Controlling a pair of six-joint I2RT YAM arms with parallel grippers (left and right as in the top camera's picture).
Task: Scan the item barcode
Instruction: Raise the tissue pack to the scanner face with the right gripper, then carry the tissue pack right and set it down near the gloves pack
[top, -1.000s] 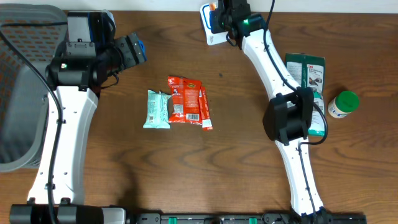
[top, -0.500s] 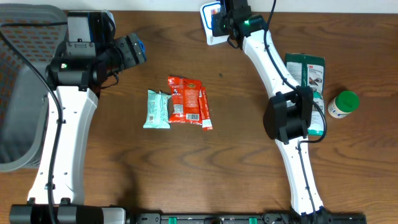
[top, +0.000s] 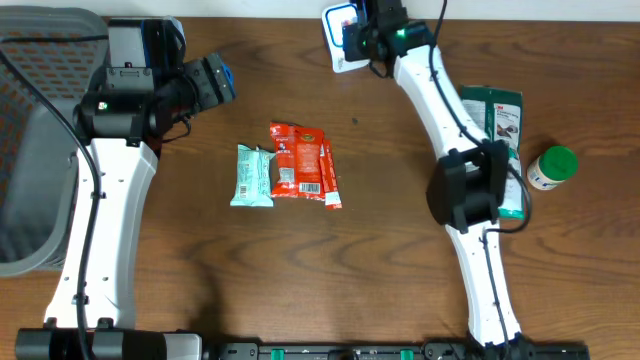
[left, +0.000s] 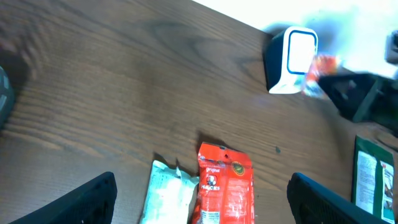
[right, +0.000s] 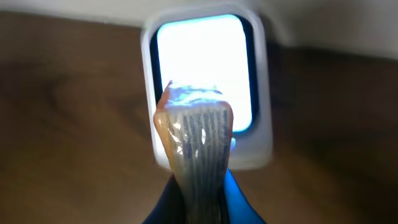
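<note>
Scan step in hand: right gripper (right: 198, 202) pinches 1 thin packet (right: 194, 140) upright, just in front of the lit scanner (right: 205, 56) window. Barcode side probably faces the window; too blurred to confirm. Next move calls for a small tilt if nothing reads. Left gripper (top: 212, 80) spread wide, idle, holding nothing.

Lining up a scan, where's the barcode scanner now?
Overhead, the barcode scanner stands at the table's far edge near centre, beside the right hand holding a packet to it.
</note>
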